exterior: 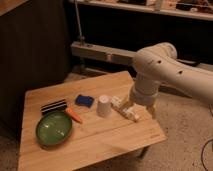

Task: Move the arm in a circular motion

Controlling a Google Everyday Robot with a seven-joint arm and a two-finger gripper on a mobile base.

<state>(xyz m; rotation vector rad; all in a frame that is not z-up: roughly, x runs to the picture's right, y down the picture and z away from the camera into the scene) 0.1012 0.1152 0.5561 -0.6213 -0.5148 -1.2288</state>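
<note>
The arm (165, 70) is thick and cream-white, with small dark holes along it. It comes in from the right edge and bends down over the right side of the wooden table (100, 145). Its gripper (140, 109) hangs just above the tabletop, open, with nothing between its fingers. One pale finger (129, 105) stands close by a white bottle (123, 107) that lies on its side; whether they touch cannot be told.
On the table stand a white cup (103, 106), a blue sponge (84, 101), a carrot (73, 116), a green bowl (54, 129) and a black striped block (53, 106). Dark shelving and a metal rail (100, 51) run behind. Speckled floor lies to the right.
</note>
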